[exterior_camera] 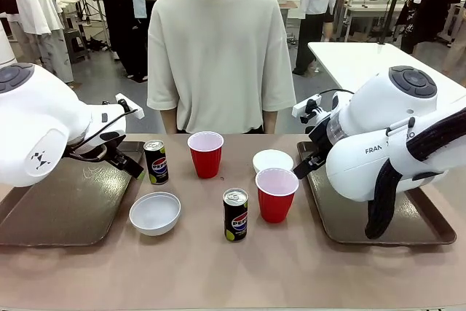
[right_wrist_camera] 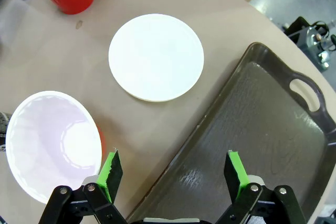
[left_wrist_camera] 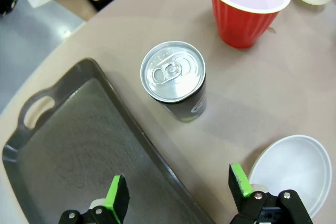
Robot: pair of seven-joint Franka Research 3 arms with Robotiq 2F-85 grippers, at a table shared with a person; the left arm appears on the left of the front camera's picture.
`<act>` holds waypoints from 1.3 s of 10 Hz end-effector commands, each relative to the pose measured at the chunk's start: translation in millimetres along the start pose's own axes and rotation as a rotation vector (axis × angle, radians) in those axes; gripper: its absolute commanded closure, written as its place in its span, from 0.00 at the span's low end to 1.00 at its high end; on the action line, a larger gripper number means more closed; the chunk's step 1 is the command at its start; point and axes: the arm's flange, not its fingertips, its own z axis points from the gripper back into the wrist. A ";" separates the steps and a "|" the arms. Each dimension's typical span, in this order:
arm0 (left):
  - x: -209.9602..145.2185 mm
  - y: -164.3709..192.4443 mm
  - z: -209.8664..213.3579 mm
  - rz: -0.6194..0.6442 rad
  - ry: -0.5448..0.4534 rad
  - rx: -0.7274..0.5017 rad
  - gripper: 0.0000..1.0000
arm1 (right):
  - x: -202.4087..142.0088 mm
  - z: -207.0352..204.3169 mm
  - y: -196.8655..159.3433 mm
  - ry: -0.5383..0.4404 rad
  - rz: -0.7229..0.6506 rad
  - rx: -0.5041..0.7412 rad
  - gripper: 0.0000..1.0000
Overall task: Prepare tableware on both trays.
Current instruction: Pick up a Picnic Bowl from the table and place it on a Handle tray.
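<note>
Over the table (exterior_camera: 328, 274), left pincer (left_wrist_camera: 177, 184) and right pincer (right_wrist_camera: 173, 167) gape wide, both empty.

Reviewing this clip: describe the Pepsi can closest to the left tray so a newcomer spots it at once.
Start at the left tray, the big dark brown one on the robot's left. Just off its far inner corner stands a slim black Pepsi can, beside the farther red cup. The other can stands mid-table, nearer the robot.

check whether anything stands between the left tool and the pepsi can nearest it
Nothing visible does. The open left tool hovers over the left tray's rim; the Pepsi can stands ahead on bare table. The red cup is beyond it, the white bowl off to the side.
</note>
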 end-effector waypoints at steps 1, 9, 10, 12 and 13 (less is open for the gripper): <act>-0.1 0.2 0.0 0.000 0.000 0.000 0.00 | 0.0 0.0 0.2 0.000 0.000 0.000 0.00; 14.2 6.7 62.2 -0.026 0.011 0.004 0.00 | 35.5 129.0 -9.5 0.116 -0.128 -0.182 0.00; 8.5 9.4 82.1 -0.056 0.072 -0.009 0.00 | 31.2 154.6 -0.6 0.120 -0.136 -0.140 0.00; -23.6 11.2 111.7 -0.126 0.160 -0.052 0.00 | 3.0 177.8 19.3 0.157 -0.131 -0.074 0.00; -43.6 10.7 126.9 -0.153 0.177 -0.086 0.00 | -18.8 182.6 31.6 0.181 -0.127 -0.046 0.00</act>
